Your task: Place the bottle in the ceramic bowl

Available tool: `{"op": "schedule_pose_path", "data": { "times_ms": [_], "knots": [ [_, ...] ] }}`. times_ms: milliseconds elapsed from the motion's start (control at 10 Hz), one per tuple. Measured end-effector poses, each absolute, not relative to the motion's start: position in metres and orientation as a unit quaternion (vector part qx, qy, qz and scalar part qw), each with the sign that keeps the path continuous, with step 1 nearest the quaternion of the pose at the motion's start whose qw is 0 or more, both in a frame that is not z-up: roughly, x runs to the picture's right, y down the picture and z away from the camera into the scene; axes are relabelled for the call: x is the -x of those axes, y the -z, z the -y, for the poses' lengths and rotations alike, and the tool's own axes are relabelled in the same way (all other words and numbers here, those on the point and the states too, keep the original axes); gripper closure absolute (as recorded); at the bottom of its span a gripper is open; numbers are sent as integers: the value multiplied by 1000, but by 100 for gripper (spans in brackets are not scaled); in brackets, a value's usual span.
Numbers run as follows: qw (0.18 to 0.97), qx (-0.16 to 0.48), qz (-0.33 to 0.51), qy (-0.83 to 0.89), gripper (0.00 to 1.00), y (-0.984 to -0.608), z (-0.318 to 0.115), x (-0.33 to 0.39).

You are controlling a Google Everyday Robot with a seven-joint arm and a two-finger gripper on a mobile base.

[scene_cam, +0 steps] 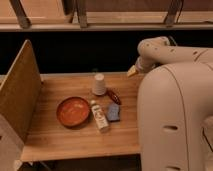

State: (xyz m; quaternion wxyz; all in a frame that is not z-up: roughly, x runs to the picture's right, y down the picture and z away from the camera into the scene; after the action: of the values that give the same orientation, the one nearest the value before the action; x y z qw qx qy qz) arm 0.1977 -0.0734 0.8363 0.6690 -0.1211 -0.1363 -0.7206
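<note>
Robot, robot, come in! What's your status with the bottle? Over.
Gripper up at the back right of the table, away from the bottle. Bottle lying on the table beside the ceramic bowl, not in it. Nothing between them.

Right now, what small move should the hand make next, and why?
Probably lower the hand toward the slim cream bottle. The hand hangs near the far edge of the wooden table, away from the bottle, which lies on the table beside the glossy orange-red ceramic bowl, not in it.

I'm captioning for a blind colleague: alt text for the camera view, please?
A bottle lies on a wooden table beside an orange bowl, not in it. The gripper hangs over the table's far right edge.
</note>
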Motion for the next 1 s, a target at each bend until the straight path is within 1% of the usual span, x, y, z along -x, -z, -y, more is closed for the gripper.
{"op": "schedule_pose_path", "data": {
  "times_ms": [100,200,400,600,800,1000],
  "knots": [
    [646,115,160,737,20,-836,64,-166],
    [609,109,195,761,20,-832,44,-123],
    [530,104,274,796,20,-812,-12,-46],
    [487,107,320,806,20,-798,-48,-18],
    [457,120,339,813,20,-794,-73,-14],
    [456,121,339,814,20,-794,-73,-14]
  ]
}}
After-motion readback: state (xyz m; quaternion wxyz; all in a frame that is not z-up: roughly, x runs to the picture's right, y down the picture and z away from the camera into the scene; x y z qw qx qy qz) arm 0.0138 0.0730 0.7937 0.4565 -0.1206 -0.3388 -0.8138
